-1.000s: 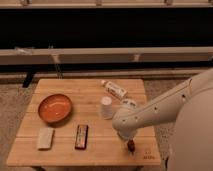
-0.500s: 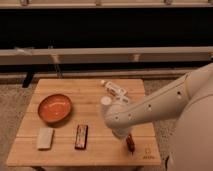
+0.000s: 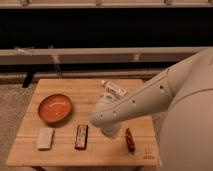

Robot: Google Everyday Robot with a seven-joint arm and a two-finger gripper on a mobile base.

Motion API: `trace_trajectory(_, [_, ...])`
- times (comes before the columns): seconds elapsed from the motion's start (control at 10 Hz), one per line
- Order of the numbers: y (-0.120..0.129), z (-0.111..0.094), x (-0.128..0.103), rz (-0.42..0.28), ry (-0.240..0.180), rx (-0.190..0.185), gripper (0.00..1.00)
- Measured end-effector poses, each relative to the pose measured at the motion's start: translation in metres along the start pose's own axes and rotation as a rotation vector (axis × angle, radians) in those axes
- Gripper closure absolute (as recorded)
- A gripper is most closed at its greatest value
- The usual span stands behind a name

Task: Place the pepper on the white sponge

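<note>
While the gripper [image 3: 112,131] hangs beside the pepper [image 3: 129,139] — its state I cannot tell — the white sponge [image 3: 45,138] lies apart.

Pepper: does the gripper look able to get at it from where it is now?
Probably yes. The gripper hangs close beside the pepper, with nothing between them. The bar lies on the gripper's other side, out of the way.

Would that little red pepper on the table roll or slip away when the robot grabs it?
Probably light: the pepper is small and slender. Its rounded, tapered shape could roll or slip when nudged. The gripper hangs close beside it.
</note>
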Motion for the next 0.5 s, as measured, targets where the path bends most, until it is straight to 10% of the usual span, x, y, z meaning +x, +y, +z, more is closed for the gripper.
trace_trajectory(0.5, [-0.033, 0.015, 0.031, 0.143, -0.015, -0.042, 0.55])
